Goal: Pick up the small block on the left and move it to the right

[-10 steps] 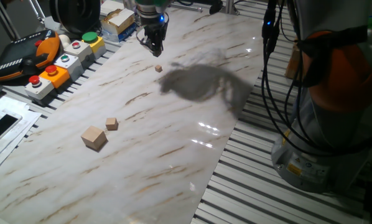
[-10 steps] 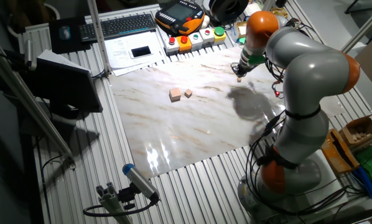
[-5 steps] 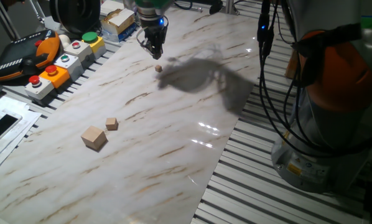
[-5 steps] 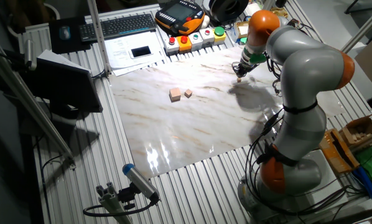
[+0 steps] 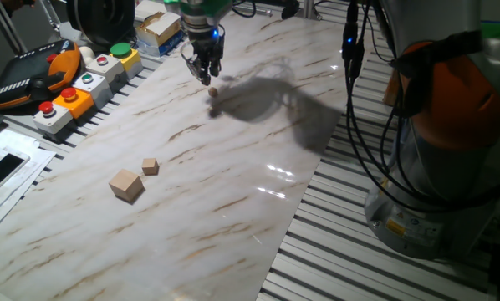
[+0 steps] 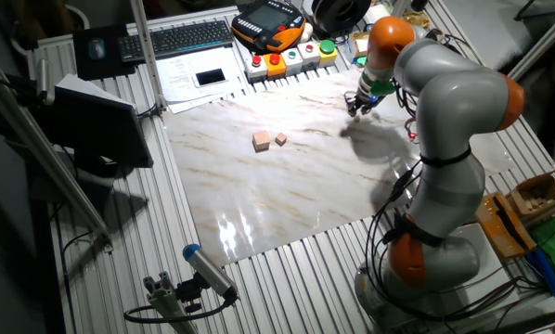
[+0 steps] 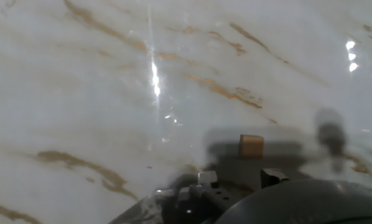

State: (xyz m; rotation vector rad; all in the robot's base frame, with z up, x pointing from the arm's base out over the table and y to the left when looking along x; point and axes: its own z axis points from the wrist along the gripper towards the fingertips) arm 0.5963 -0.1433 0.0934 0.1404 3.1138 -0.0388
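Note:
The small block (image 5: pixel 213 91) is the tiniest light-brown cube and lies on the marble table (image 5: pixel 233 167) at the far side. My gripper (image 5: pixel 204 77) hangs just above and a little behind it, with its jaws apart and empty. In the hand view the block (image 7: pixel 251 145) lies on the table just ahead of the gap between my fingertips (image 7: pixel 272 177). In the other fixed view my gripper (image 6: pixel 356 109) is at the table's far right; the block shows just below my fingertips there. The medium cube (image 5: pixel 150 166) and the largest cube (image 5: pixel 126 185) sit together near the front left.
A box of coloured push-buttons (image 5: pixel 83 88), an orange teach pendant (image 5: pixel 33 71) and a cardboard box (image 5: pixel 158 29) line the table's left edge. The robot's base (image 5: pixel 451 125) and cables (image 5: pixel 359 100) stand off the right edge. A keyboard (image 6: pixel 180 37) lies at the left.
My gripper has come down and slightly nearer to the small block. The arm's shadow has shifted toward the block. The cubes have not moved.

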